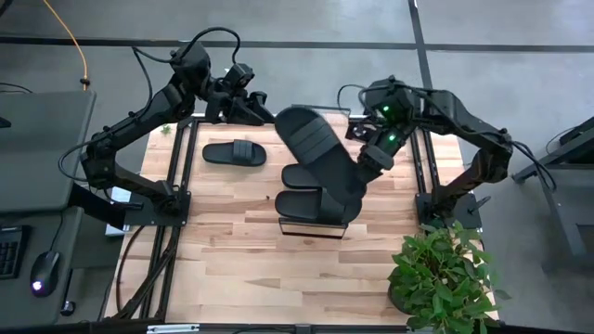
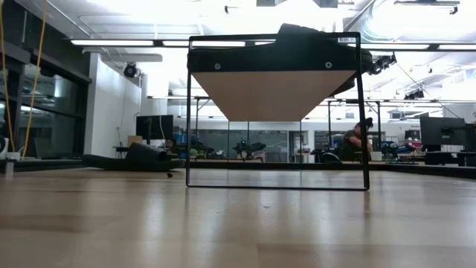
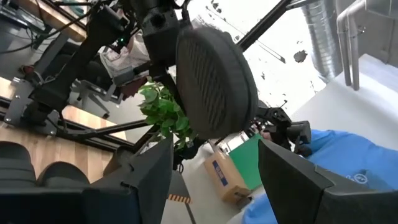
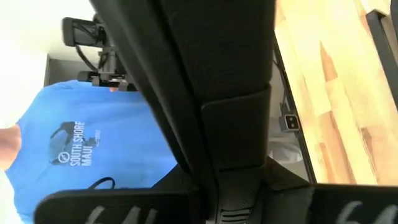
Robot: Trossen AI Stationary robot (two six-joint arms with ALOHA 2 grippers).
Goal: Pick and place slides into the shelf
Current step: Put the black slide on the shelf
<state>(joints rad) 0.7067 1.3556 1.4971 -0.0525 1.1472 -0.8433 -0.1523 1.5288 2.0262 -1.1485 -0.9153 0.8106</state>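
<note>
The table (image 1: 232, 241) carried the shelf (image 1: 311, 225) near its middle, with two slides (image 1: 311, 190) lying side by side on the plank. The right gripper (image 1: 364, 165), over the shelf's right side, was pinched on a third slide (image 1: 316, 147) held tilted in the air (sole toward the left arm). The left gripper (image 1: 262, 104) hung spread above the far edge. A fourth slide (image 1: 235, 152) lay toward the far left corner.
</note>
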